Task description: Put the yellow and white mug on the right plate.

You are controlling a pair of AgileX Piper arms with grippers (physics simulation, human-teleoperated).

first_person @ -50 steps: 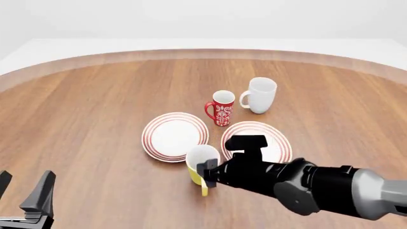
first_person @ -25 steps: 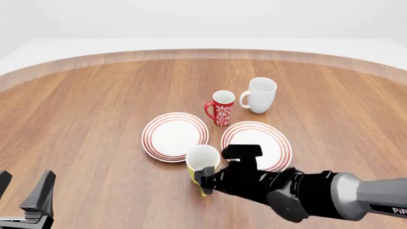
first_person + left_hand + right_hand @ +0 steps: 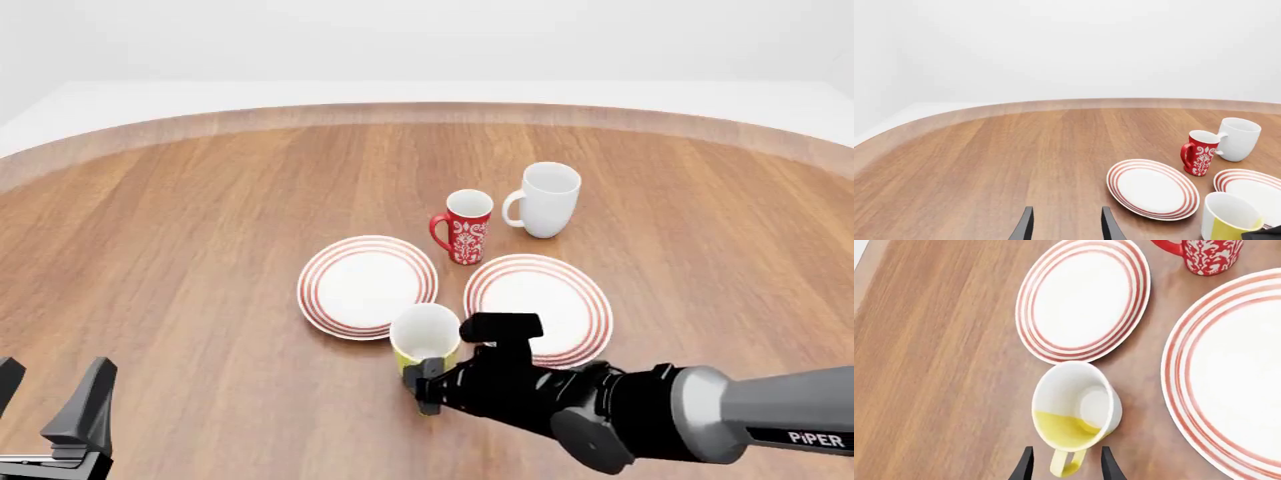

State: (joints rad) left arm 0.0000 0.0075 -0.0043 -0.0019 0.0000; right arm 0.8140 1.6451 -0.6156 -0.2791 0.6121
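Observation:
The yellow and white mug [image 3: 426, 335] stands upright on the table, just in front of the gap between the two plates, its handle [image 3: 1066, 463] pointing toward my side. My right gripper [image 3: 430, 388] is open and low beside it. In the right wrist view one of its fingers [image 3: 1026, 466] sits on each side of the handle, apart from it. The right plate [image 3: 577, 300] lies bare just right of the mug. My left gripper [image 3: 54, 415] is open and holds nothing at the near left. The mug [image 3: 1227, 220] also shows in the left wrist view.
The left plate [image 3: 367, 285] lies just behind and left of the mug. A red white-patterned mug [image 3: 463, 226] and a larger white mug [image 3: 545, 199] stand behind the plates. The table's curved far edge [image 3: 427, 112] runs across the back.
My right arm has dropped lower and slid toward the mug's handle, bringing the fingers around it. The mug and my left arm have stayed where they were.

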